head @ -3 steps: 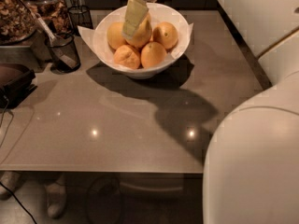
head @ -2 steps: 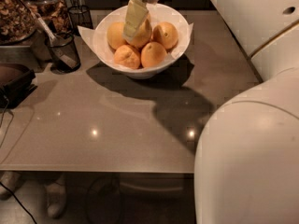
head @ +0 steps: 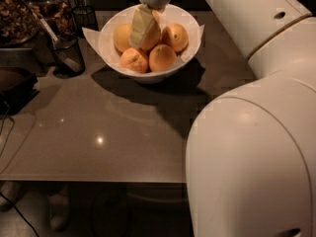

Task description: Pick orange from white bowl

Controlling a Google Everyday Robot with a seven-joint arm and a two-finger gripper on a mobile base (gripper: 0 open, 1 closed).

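The white bowl [head: 190, 46] stands at the far middle of the table, lined with white paper, with several round citrus fruits in it. The orange [head: 155, 36], the pale large fruit in the middle of the bowl, is mostly covered by my gripper. My gripper [head: 143, 32] reaches down from the top edge and is still above the orange, open. Smaller, deeper-orange fruits lie around it, left [head: 121, 36], right [head: 176, 36] and in front [head: 161, 58].
A black wire cup [head: 67, 56] with a utensil stands left of the bowl. Containers of dark food [head: 19, 19] sit at the far left, and a dark object [head: 15, 85] lies at the left edge. My arm's white elbow [head: 252, 157] fills the right foreground.
The white elbow of my arm has swung left and fills more of the foreground. The gripper is coming down over the bowl towards the middle fruit.
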